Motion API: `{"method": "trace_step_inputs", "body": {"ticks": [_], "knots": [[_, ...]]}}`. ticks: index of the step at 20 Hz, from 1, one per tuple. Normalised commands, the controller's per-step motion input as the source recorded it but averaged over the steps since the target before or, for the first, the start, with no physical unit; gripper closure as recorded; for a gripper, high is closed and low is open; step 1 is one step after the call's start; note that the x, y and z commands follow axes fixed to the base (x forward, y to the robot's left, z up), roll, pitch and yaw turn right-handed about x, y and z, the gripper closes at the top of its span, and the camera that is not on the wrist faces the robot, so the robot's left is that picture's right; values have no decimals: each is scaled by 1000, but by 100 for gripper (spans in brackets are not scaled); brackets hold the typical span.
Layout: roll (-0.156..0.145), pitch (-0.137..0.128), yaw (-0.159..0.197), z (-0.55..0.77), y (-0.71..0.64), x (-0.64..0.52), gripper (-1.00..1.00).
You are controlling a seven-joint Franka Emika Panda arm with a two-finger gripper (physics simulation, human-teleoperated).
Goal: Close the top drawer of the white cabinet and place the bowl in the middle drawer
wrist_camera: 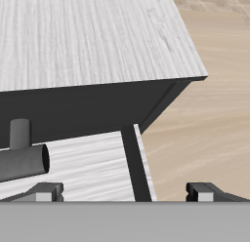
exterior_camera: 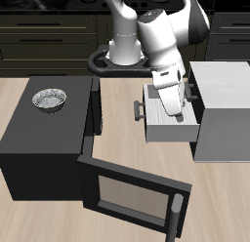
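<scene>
- The two-finger gripper is nearest in the wrist view. Its dark grey fingertips stand wide apart with nothing between them, so it is released and grasps nothing.
- Just beyond the fingertips in that view lies a short dark bar handle on its post, over a pale wood-grained surface. Whether a finger touches the handle cannot be told.
- A dark wall runs across above that surface. Past it there is a broad light wood-grained panel, with the tan table showing beside it.
- In the exterior view, the gripper hangs from the white Franka arm over the middle drawer. This is a white box pulled well out of its housing, and the fingers reach down at or into its open tray.
- The drawer's handle is on the end farthest from the cabinet body and faces the black box.
- The boxy white-grey cabinet stands behind the open drawer, and its flat top is bare.
- The small round shiny silver metal bowl, speckled inside, sits upright on top of the large black box. It is well apart from the gripper and the cabinet, and is not in any drawer.
- The black box's glass-paned door is swung wide open towards the table's front edge.
- The light wooden table bears both the box and the cabinet, and the robot's base is at its back.
</scene>
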Motion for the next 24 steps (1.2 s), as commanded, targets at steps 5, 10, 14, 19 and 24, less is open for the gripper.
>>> {"method": "trace_step_inputs", "body": {"ticks": [5, 10, 14, 19, 24], "knots": [[-37, 83, -59, 91, -215, -43, -100], [-50, 32, -142, 383, -290, -115, -100], [-66, 17, -108, 352, -310, -97, -100], [-107, 80, -280, 319, -422, -3, -100], [-59, 131, -347, 137, -283, -35, -100]]}}
